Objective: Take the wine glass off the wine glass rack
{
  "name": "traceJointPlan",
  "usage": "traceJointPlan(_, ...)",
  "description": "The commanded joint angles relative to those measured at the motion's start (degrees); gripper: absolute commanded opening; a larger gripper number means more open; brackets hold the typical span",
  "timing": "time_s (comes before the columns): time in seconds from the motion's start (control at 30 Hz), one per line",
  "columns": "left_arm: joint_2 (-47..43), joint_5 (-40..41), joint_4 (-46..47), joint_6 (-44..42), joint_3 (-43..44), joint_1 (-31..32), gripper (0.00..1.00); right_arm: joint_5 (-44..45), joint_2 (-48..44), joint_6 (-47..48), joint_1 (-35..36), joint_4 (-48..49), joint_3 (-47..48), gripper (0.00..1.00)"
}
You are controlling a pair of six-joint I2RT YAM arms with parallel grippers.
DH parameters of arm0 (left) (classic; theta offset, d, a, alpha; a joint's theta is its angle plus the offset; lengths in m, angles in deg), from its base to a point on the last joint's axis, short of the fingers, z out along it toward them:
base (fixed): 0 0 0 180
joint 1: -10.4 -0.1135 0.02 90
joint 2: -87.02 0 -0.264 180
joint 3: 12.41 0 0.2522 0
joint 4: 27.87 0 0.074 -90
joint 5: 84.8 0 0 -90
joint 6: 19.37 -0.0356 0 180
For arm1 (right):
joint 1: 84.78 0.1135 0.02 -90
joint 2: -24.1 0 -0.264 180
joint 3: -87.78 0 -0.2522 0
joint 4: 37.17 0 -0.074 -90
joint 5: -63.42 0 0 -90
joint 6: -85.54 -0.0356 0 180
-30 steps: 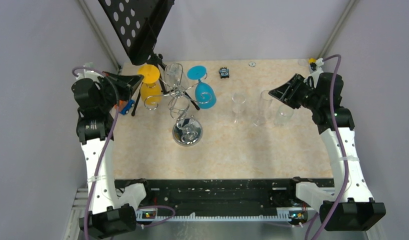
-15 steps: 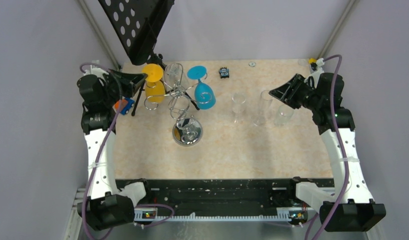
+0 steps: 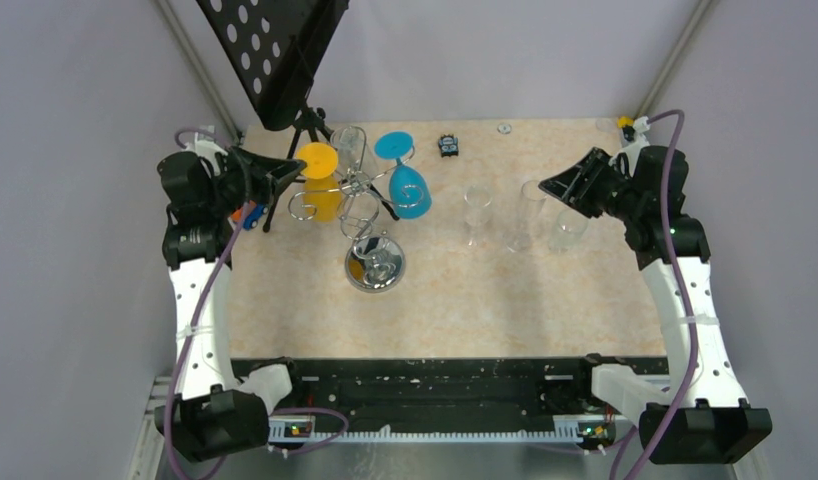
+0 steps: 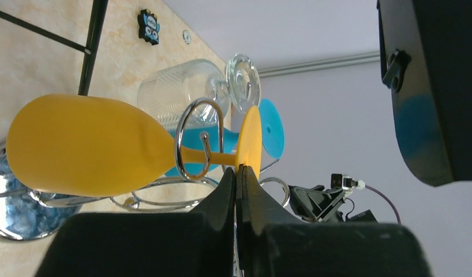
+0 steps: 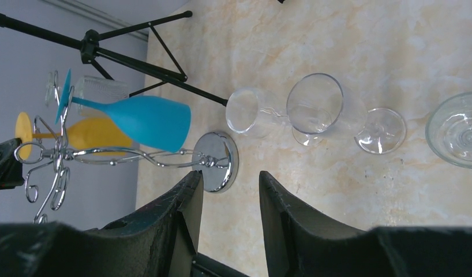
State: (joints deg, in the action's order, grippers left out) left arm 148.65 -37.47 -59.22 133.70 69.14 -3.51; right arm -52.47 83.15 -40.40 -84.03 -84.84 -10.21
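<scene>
Left wrist view: caught the left gripper [image 4: 236, 172] clenched tight, tips closed edge-on over the rim of the foot [image 4: 252, 135] of the yellow wine glass [image 4: 83, 144], apparently pinching it. Hung bowl-down from a curled hook [image 4: 177, 150] on the left side of the wine glass rack [image 3: 374, 265], stem threaded through the wire loop, foot riding above it, left of the blue glass [image 3: 410, 190]. Seen from above, lay just right of the fingertips, long axis upright, crosswise to the gripper's reach.

Judged the coming move to turn on that loop: called for drawing the stem sideways out through the hook's open mouth, kept level, with foot and bowl both too wide to pass the wire. Could not make out the facing of that mouth from any view.

Sat far nearer the left arm than the right. Found the right gripper [image 3: 550, 187] half spread and empty, well apart, above the clear glasses [image 3: 525, 215].
</scene>
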Motion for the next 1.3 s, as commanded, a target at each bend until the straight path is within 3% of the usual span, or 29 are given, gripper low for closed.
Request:
traceJointPlan(0.0,-2.96,-0.99,-3.08,-3.07,2.13,-0.39,0.00,0.31,-1.72,0.89,0.40,1.01,0.63,0.41)
traceJointPlan(0.33,-4.87,11.60,-18.61,-10.82,11.07,-0.41,0.00,0.46,-2.78,0.98,0.41,0.18,0.12,0.42)
traceJointPlan(0.53,-7.83,21.49,-26.77,-12.38,14.14,-0.41,0.00,1.46,-2.46,3.10,1.27,-1.39,1.10,0.50)
traceJointPlan(0.7,-10.26,25.85,-30.20,-12.92,18.09,-0.41,0.00,2.74,-1.91,5.01,2.54,-2.78,2.84,0.62)
traceJointPlan(0.9,-13.14,20.01,-28.87,-8.49,23.18,-0.41,0.00,2.76,-0.82,5.58,4.20,-3.17,4.88,0.82)
traceJointPlan(1.27,-14.92,8.75,-28.73,-6.24,32.33,-0.41,0.00,1.57,1.39,5.01,5.22,-1.49,6.64,0.84)
